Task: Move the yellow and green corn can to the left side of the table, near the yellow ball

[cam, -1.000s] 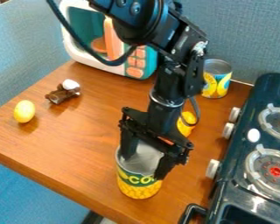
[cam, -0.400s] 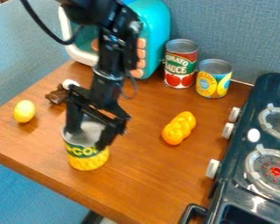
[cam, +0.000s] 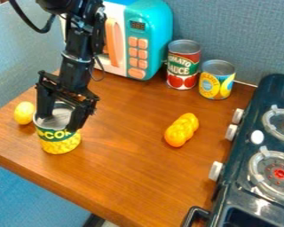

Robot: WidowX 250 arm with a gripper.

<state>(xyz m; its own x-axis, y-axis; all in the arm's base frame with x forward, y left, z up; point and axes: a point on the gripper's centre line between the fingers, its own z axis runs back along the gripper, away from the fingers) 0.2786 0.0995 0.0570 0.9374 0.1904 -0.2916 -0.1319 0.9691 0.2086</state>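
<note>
Black fingers (cam: pixel 78 117) of your gripper (cam: pixel 60 121) pinch the rim of the yellow can (cam: pixel 60 146) with a green band, one on either side, and you have it upright between them. Just beside the fingers, toward the view's left edge, you see a yellow oval object (cam: pixel 23 111). Beyond them stands a teal and white toy microwave (cam: pixel 151 44). Well to their right, an orange lumpy object (cam: pixel 181 130) rests on the brown wooden tabletop (cam: pixel 126 177).
</note>
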